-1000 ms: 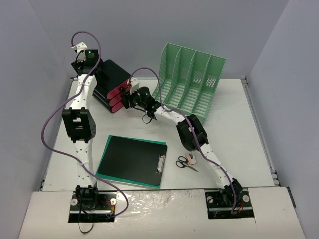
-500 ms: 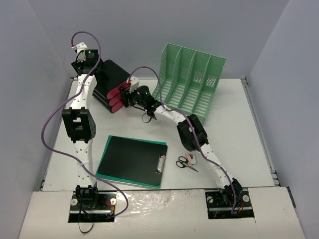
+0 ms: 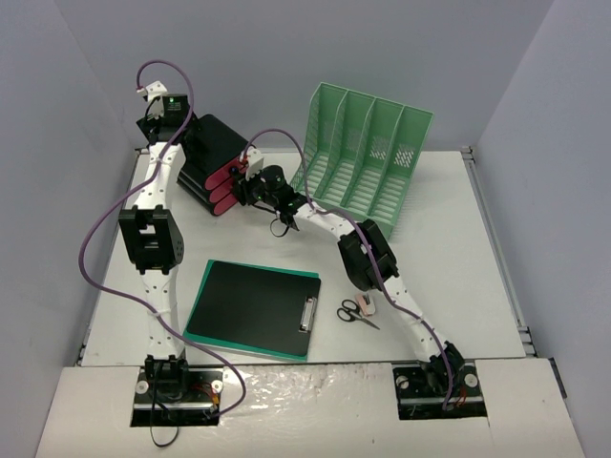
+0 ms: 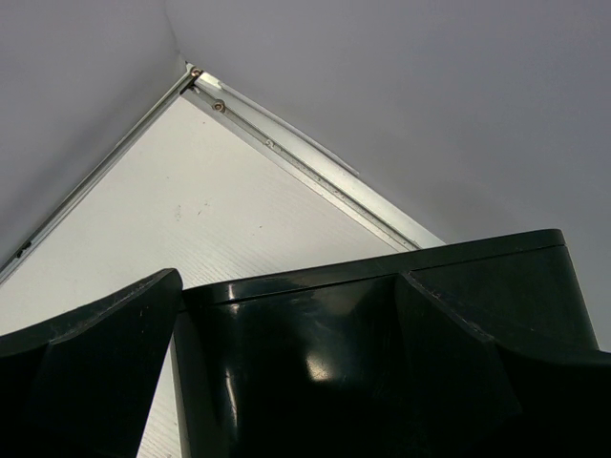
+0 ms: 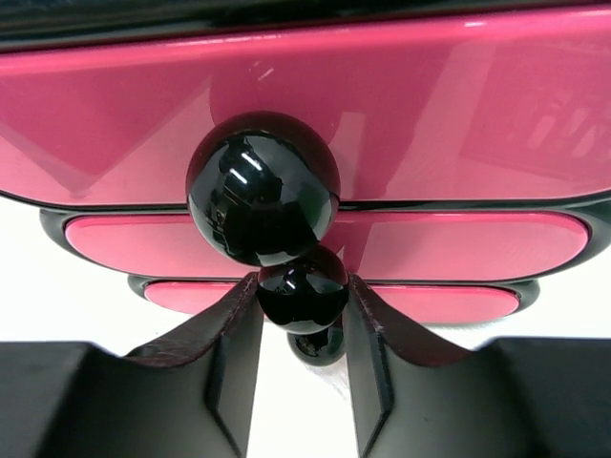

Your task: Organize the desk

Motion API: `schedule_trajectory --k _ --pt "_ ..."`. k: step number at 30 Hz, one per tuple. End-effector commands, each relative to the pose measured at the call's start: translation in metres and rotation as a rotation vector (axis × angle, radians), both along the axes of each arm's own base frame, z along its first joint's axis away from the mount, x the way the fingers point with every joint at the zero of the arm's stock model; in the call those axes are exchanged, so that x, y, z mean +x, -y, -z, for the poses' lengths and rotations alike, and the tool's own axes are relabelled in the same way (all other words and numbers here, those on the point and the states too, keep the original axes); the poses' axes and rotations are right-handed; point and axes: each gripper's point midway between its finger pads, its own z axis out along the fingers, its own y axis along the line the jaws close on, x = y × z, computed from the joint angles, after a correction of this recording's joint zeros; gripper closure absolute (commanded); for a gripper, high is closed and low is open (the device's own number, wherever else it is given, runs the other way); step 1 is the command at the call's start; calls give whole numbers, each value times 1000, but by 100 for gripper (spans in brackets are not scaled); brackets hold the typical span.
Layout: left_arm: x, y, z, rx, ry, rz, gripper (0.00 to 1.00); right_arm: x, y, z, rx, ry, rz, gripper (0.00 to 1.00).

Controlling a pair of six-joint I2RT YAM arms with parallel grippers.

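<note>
**Right arm's got the drawer knob, left arm over the cabinet**

Top view: the desk [image 3: 439, 219] is the big white top under everything. At its far left corner there's a black drawer unit [image 3: 212, 151] with pink fronts. The left gripper [image 3: 175, 122] sits at its back top edge, and the right gripper [image 3: 244, 181] is right up at the fronts. The mint file rack [image 3: 368, 153] is just right of that. A clipboard [image 3: 253, 307] lies near the front, with scissors [image 3: 355, 313] beside it.

Left wrist: the fingers [image 4: 86, 382] are spread wide over the black unit. Can't tell if they're actually touching it. The white desk corner shows behind.

Right wrist: the pads [image 5: 234, 353] are pressed on both sides of the middle knob [image 5: 304, 291], so they're clamped on it. A bigger top knob [image 5: 263, 186] is above.
</note>
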Motion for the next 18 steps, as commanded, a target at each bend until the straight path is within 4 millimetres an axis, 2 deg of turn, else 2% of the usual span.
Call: schedule_trajectory --k 1,7,10,16,18 --pt "-40 9 72 21 -307 75 10 11 5 -92 88 151 32 72" --pt "-41 9 75 23 -316 73 10 7 12 -88 52 135 40 86" --pt "-42 9 76 22 -317 74 10 5 17 -84 36 125 48 90" --pt "-42 9 78 21 -322 73 10 1 29 -92 21 113 69 99" --pt "-43 8 79 21 -325 72 10 -1 33 -88 1 108 71 100"
